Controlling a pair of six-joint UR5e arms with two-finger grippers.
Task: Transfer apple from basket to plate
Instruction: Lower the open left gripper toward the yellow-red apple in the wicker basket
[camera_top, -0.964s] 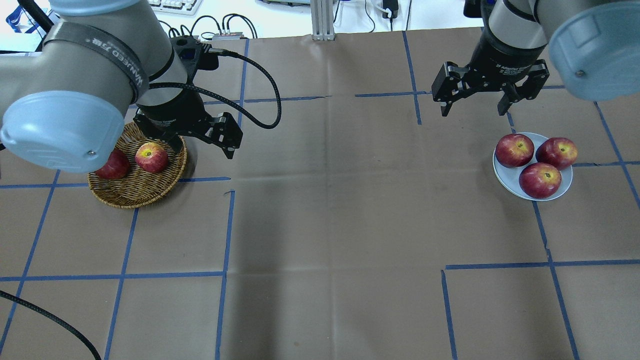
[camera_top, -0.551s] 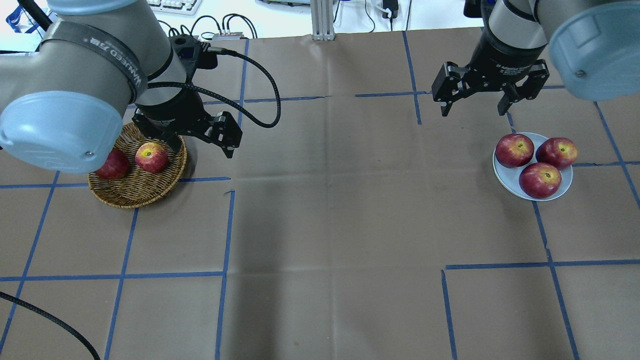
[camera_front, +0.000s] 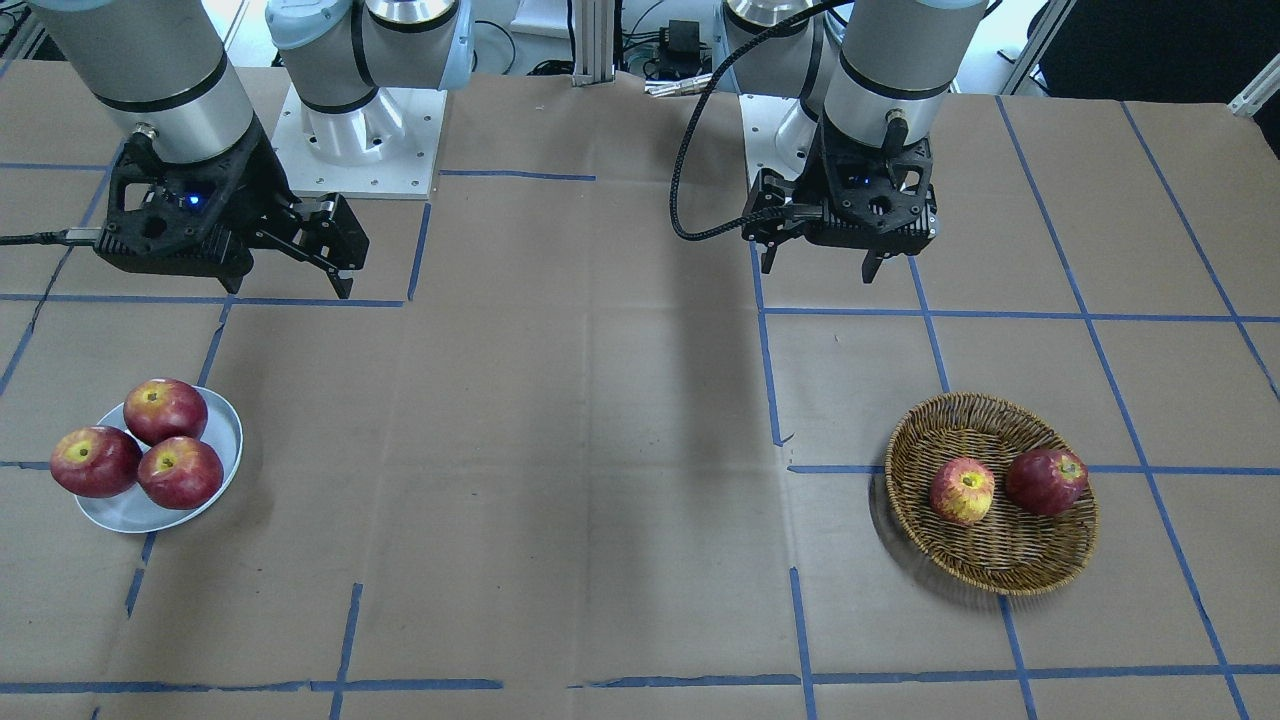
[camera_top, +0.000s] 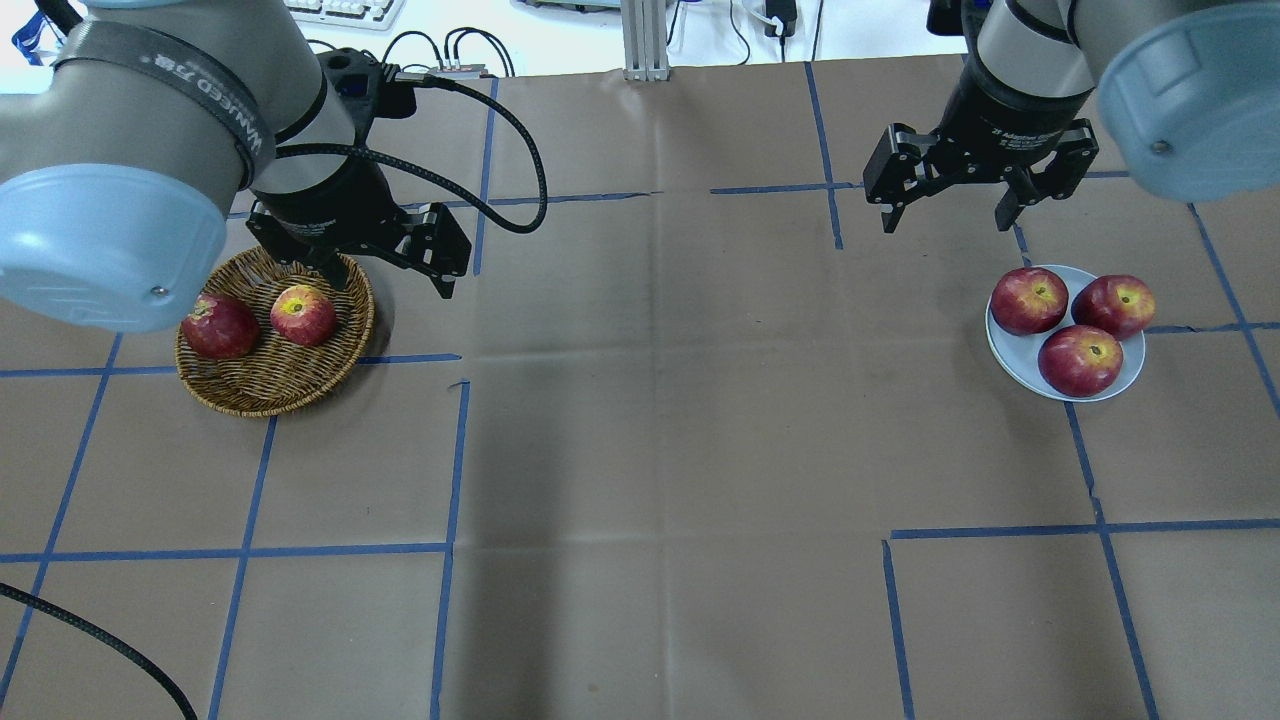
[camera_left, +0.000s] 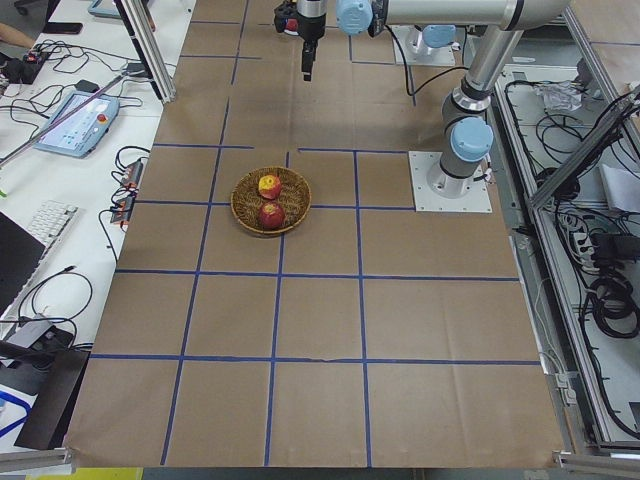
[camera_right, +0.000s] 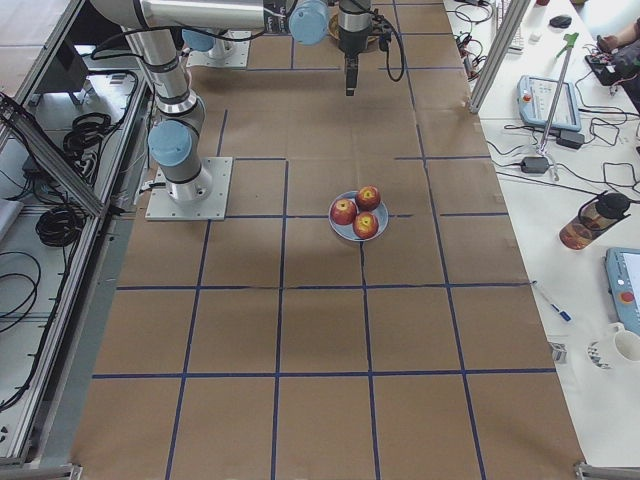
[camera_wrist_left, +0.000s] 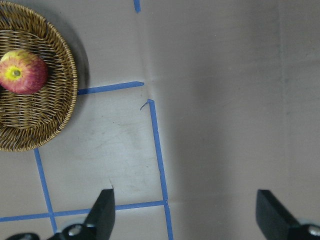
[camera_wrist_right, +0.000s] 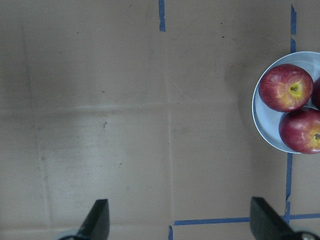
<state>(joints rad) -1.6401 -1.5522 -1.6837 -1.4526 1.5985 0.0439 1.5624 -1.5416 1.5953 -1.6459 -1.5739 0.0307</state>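
The pale, yellow-streaked apple (camera_top: 303, 314) lies in the wicker basket (camera_top: 270, 395) next to a darker red apple (camera_top: 220, 326). It also shows in the front view (camera_front: 962, 490) and the left wrist view (camera_wrist_left: 22, 71). My left gripper (camera_top: 392, 285) hangs open and empty above the table beside the basket, off the apple. The white plate (camera_top: 1005, 352) at the right holds three dark red apples. My right gripper (camera_top: 943, 226) is open and empty, above the table behind the plate.
Brown paper with blue tape lines covers the table (camera_top: 660, 420). A black cable (camera_top: 520, 190) loops off the left wrist. The plate's three apples (camera_front: 165, 410) fill most of the plate (camera_front: 130, 515).
My left arm has drawn back and to the left, so the darker apple in the basket now shows in full. The right arm has not moved.
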